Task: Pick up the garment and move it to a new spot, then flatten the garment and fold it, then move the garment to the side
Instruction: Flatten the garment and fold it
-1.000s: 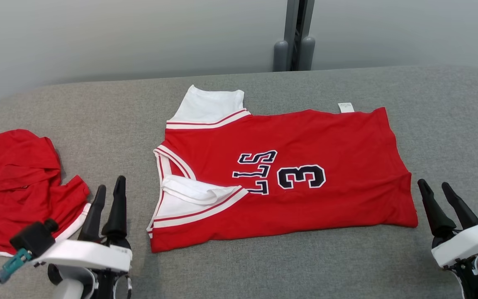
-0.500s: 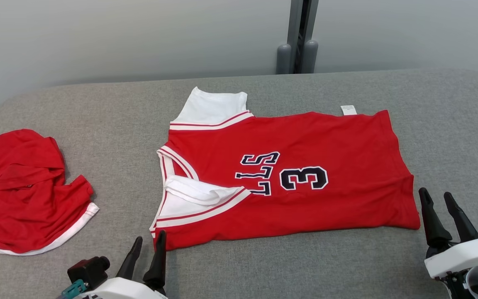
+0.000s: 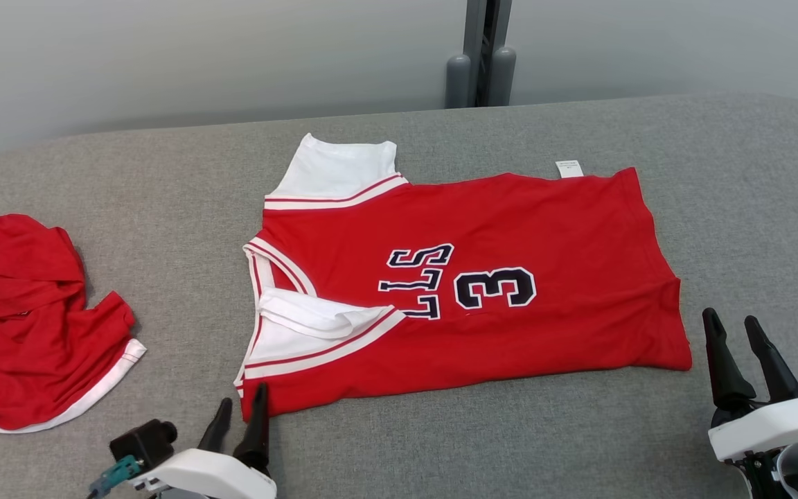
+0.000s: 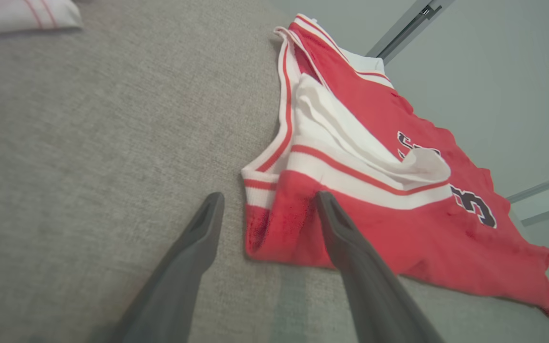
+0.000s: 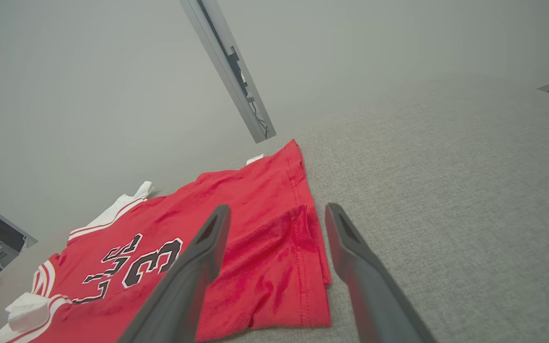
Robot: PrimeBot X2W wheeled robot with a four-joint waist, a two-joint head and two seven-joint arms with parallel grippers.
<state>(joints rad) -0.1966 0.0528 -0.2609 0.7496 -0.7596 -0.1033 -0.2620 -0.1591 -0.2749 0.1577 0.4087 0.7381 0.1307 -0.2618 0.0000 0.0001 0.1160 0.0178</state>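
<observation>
— So, on the grey table (image 3: 163, 180), where's the jersey (image 3: 482, 277)?
— Mid-frame, long axis left to right.
— And the jaws?
— Both spread, empty: the left gripper (image 3: 242, 398) nearly touches its lower-left corner; the right gripper (image 3: 729, 319) sits near the lower-right hem.

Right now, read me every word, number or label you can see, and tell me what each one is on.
"3": dark numeral on the red jersey, lying sideways.
"LLS": dark letters beside it, also sideways; more may hide under the folded white strap.
White tag at the jersey's far edge: print too small to read.
Red garment on the left: no text visible.
</observation>
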